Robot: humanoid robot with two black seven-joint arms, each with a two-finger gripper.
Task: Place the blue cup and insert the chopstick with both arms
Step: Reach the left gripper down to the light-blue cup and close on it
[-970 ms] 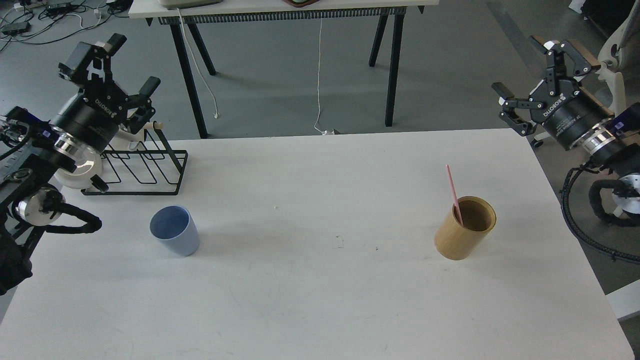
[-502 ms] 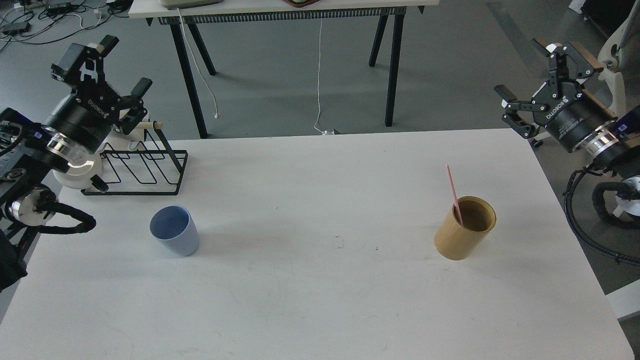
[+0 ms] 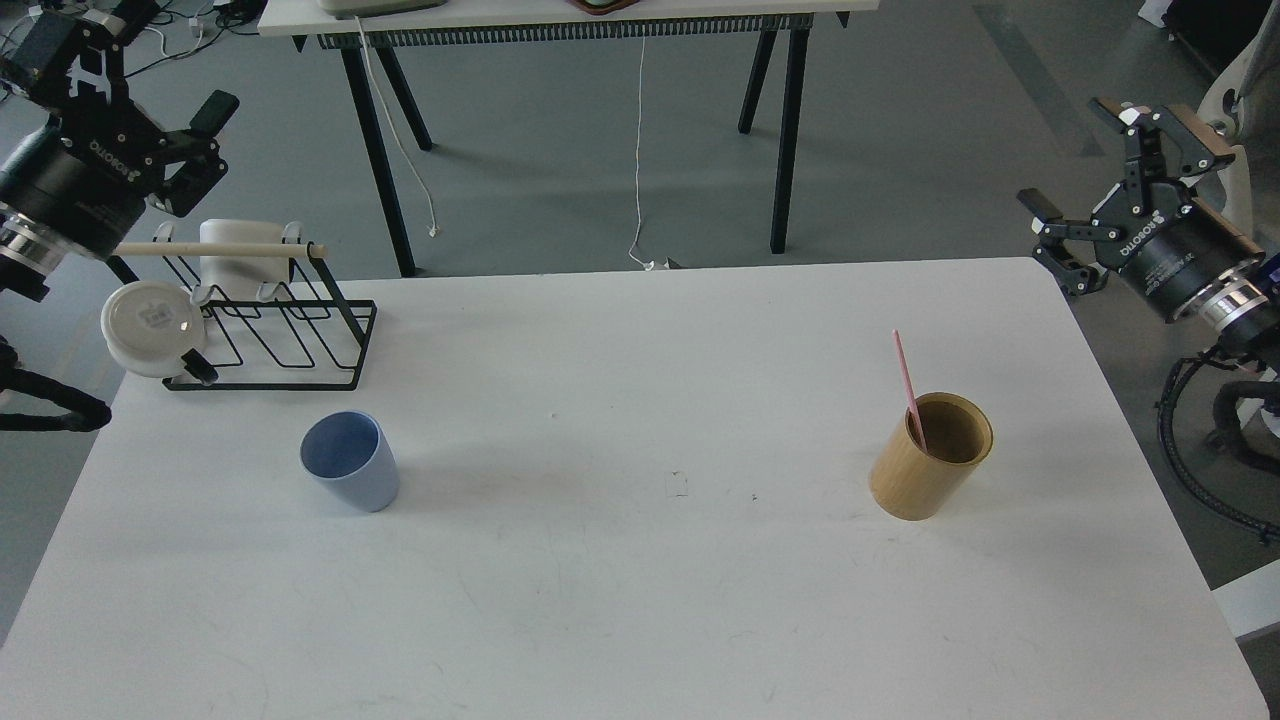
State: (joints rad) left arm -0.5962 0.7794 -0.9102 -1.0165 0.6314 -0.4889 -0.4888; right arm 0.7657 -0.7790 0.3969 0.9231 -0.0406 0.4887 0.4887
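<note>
Blue cup [image 3: 349, 461]: you see it upright on the white table [image 3: 640, 600], mouth open and nothing in it, well below and to the right of your left gripper, and just in front of the black wire rack.
Chopstick [image 3: 909, 390]: the pink stick stands tilted in the tan holder [image 3: 931, 456], its top leaning up and to the left; it sits well below and to the left of your right gripper.
Left gripper [image 3: 178, 62]: your left one hangs past the table's far left corner, over the floor, with both fingers spread wide and nothing between them; one finger [image 3: 214, 108] points toward the table, while the other runs up to the top edge of the view.
Right gripper [image 3: 1105, 160]: your right one hangs off the table's far right corner, fingers spread apart, holding nothing.
Wire rack [image 3: 285, 330]: it stands on the table's far left corner, below and just right of your left gripper, with a pale wooden rod [image 3: 215, 249] across its top, a white mug [image 3: 243, 260] behind the rod and a second white mug [image 3: 150, 315] leaning at its left end.
Cup to holder: they stand well apart, at opposite sides of the table, with bare tabletop between them.
</note>
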